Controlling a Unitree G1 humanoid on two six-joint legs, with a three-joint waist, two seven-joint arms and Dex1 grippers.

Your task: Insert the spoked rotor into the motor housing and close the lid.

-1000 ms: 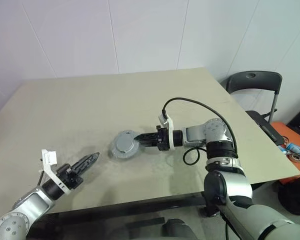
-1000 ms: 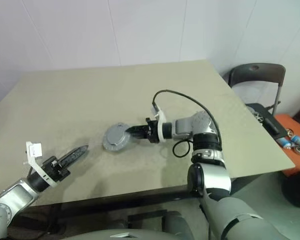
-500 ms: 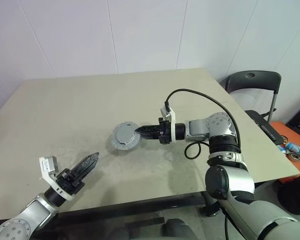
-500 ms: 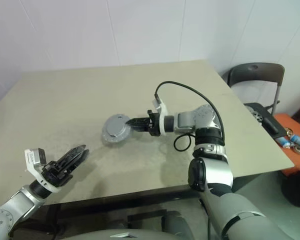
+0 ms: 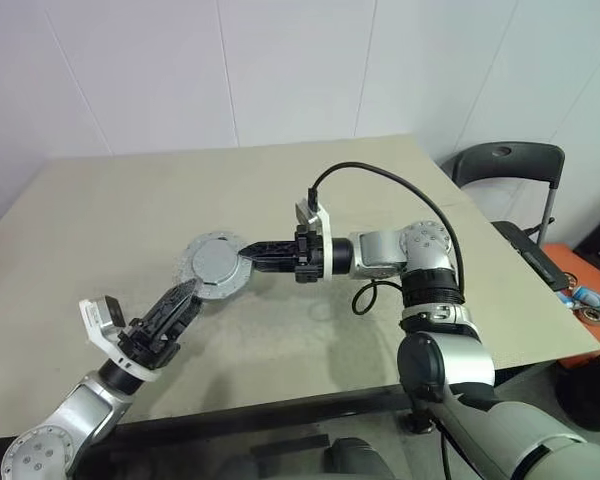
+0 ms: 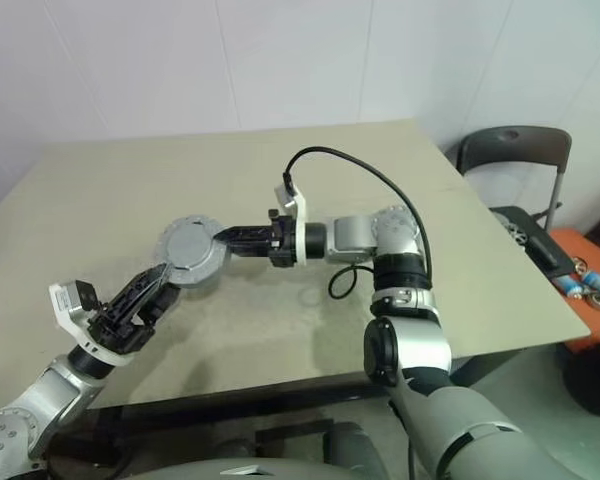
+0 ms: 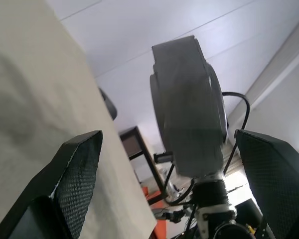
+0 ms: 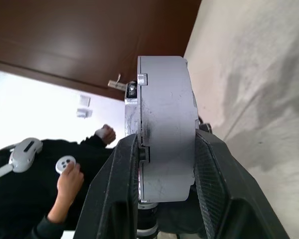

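Observation:
My right gripper is shut on the rim of the motor housing, a thick round grey metal piece held in the air above the table, its flat face turned up. In the right wrist view the housing sits edge-on between both fingers, and a seam separates a thin plate, seemingly the lid, from the thicker body. My left gripper is open just below and left of the housing. Its fingers stand wide on either side of the housing. The spoked rotor is hidden.
A dark chair stands past the table's right edge, with orange and black items on the floor beside it. A person in black sleeves holding controllers is in the right wrist view.
My right gripper lifted the housing off the table and carried it left. My left gripper opened, rose and moved right toward the housing.

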